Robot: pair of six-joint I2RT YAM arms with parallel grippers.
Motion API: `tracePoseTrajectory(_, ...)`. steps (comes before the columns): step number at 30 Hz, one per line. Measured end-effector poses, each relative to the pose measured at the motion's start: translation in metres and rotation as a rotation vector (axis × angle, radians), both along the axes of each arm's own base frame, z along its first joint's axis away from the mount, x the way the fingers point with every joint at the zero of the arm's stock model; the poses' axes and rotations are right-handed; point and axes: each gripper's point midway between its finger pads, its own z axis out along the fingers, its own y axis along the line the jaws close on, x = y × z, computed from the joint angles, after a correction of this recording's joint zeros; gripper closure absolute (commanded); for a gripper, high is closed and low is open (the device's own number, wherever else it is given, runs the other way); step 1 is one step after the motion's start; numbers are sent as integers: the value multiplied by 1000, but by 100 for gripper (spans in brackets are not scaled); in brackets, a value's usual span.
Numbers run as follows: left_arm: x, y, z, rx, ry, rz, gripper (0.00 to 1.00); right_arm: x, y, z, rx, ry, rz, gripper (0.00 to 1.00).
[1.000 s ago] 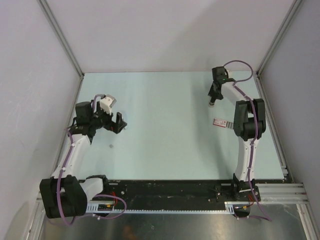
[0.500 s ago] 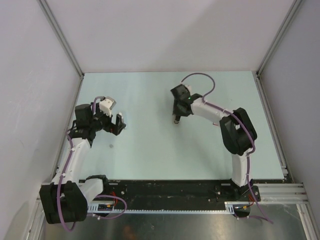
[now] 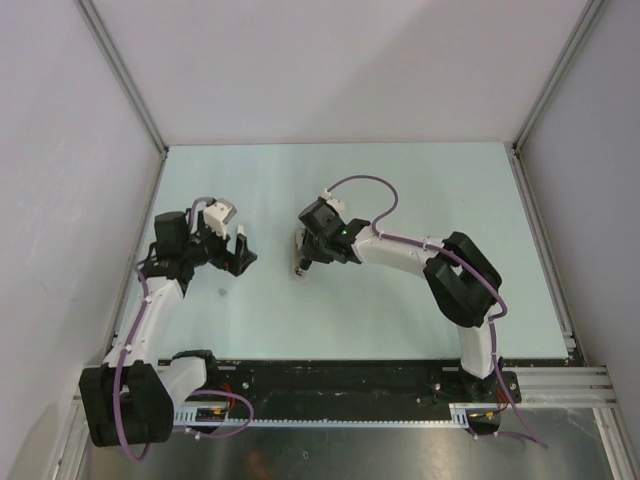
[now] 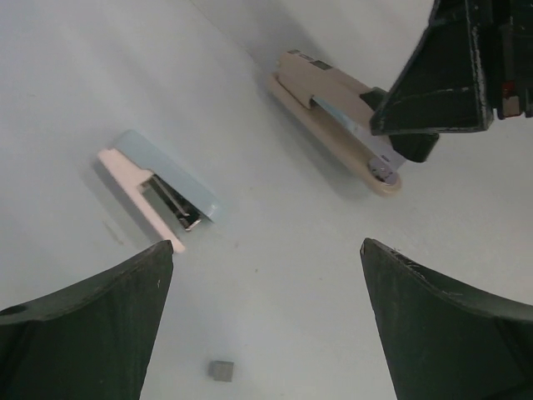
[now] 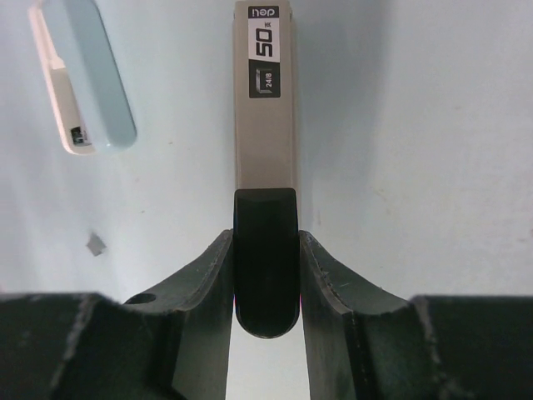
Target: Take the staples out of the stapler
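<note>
My right gripper [image 5: 265, 237] is shut on the dark front end of the stapler [image 5: 264, 100], a narrow beige body with a "50 24/6" label. It also shows in the left wrist view [image 4: 329, 104] and from above [image 3: 300, 248], left of the table's middle, low over the surface. My left gripper [image 4: 266, 250] is open and empty, just left of it [image 3: 240, 255]. One tiny grey staple strip [image 4: 221, 369] lies on the table between my left fingers, and shows in the right wrist view [image 5: 96, 243].
A second small stapler, light blue with a pink base [image 4: 158, 192], lies on the table between the two grippers, and shows in the right wrist view [image 5: 83, 83]. Walls enclose the table [image 3: 400, 320] on three sides.
My right arm has swung from the far right of the table to left of the middle, carrying the stapler. My left gripper has shifted only slightly.
</note>
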Motion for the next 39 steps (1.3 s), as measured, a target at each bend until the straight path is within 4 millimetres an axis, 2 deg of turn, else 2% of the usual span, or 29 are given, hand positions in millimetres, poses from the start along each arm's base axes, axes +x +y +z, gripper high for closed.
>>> tracePoseTrajectory(4,-8,-15,-19,-10,65,-55,2,-4,10,-1,68,25,-57,100)
tracePoseTrajectory(11,-28,-56,-53,17,179,-212,5,-2,18,-5,165,45,-134,100)
tracePoseTrajectory(16,-37,-68,-80,48,265,-268,5,-4,21,-9,217,59,-149,100)
tracePoseTrajectory(21,-37,-70,-99,61,334,-289,1,-4,21,-8,244,66,-159,100)
tracePoseTrajectory(27,-31,-72,-108,61,373,-295,6,-9,17,-6,258,76,-157,100)
tracePoseTrajectory(39,-22,-81,-109,28,385,-334,15,-22,17,-4,312,115,-144,100)
